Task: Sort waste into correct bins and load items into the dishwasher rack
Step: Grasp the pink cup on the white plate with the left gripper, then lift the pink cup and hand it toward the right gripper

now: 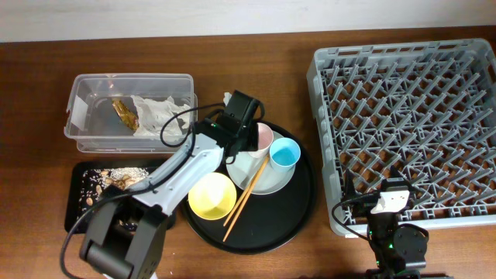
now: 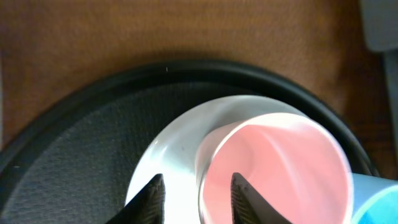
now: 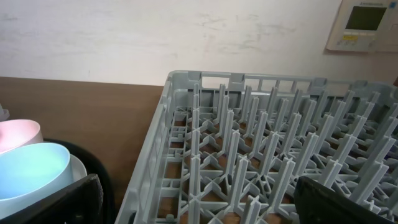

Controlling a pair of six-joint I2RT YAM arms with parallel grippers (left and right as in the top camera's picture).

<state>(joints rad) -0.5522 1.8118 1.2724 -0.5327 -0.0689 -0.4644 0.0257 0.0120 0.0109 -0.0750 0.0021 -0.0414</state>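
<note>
left gripper (image 2: 198,200): open, empty; you have its jaws astride one wall of the pink cup (image 2: 273,168) | cup: upright on plate (image 2: 177,155), touching blue cup (image 2: 379,199) | rack (image 1: 411,116): well apart, off to your right

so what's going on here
The left gripper is over the round tray, open fingers straddling the rim of the pink cup; the cup sits on the plate beside the blue cup. The napkin and wrapper lie in the clear box, scraps in the black tray. Nothing is in the rack yet; the right gripper hangs open at its near edge.
</note>
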